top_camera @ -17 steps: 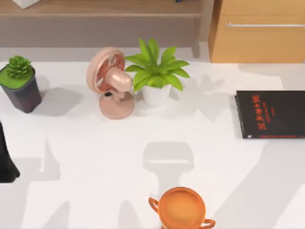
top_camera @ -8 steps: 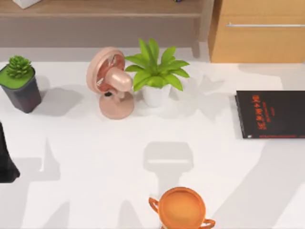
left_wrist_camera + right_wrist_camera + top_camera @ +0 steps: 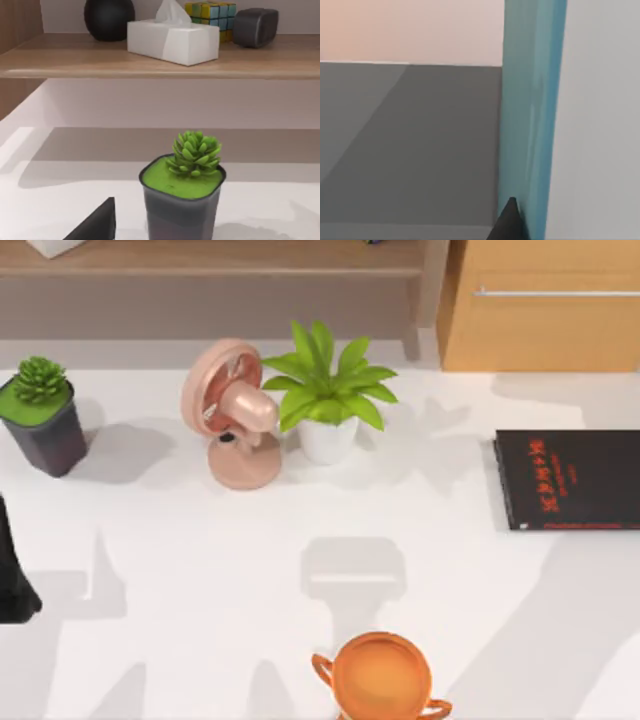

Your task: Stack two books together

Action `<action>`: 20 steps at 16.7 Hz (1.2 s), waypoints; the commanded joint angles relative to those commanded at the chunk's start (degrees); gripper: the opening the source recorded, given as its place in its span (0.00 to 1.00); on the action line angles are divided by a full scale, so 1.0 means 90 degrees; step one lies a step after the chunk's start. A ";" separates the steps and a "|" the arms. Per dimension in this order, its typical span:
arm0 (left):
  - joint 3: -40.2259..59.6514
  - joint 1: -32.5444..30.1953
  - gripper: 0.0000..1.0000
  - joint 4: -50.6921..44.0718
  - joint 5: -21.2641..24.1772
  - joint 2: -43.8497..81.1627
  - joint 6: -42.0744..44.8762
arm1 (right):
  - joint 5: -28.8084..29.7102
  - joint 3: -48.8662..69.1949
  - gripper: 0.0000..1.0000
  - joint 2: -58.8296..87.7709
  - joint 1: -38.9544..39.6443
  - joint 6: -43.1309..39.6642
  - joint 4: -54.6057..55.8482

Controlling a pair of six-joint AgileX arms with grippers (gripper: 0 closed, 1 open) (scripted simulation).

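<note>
- Two books are in play; the black book (image 3: 570, 480) lies flat at the table's (image 3: 200, 570) right edge, and the teal book (image 3: 532, 120) fills the right wrist view, a dark fingertip (image 3: 509, 220) touching it.
- I judge the right arm carries the teal book; whether its fingers are clenched on it, I cannot tell.
- Best lower it flat, edges square over the black cover.
- Left arm (image 3: 12, 570) sits parked at the left edge, near the succulent (image 3: 192, 155); I cannot tell its fingers' state.
</note>
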 joint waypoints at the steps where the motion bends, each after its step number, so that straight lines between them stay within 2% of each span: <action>1: 0.0000 0.0000 1.00 0.0000 0.0000 0.0000 0.0000 | -0.0008 -0.0016 0.00 -0.0026 -0.0006 0.0000 -0.0009; 6: 0.0000 0.0000 1.00 0.0000 0.0000 0.0000 0.0000 | 0.0052 -0.0048 0.00 -0.0066 0.0018 0.0076 0.0022; 10: 0.0000 0.0000 1.00 0.0000 0.0000 0.0000 0.0000 | 0.0834 -0.0614 0.00 -0.0965 0.0072 0.1013 0.0394; 14: 0.0000 0.0000 1.00 0.0000 0.0000 0.0000 0.0000 | 0.2028 -0.1632 0.00 -0.2479 0.0482 0.2892 0.0934; 20: 0.0000 0.0000 1.00 0.0000 0.0000 0.0000 0.0000 | 0.3621 -0.3862 0.00 -0.4469 0.1769 0.6584 0.1314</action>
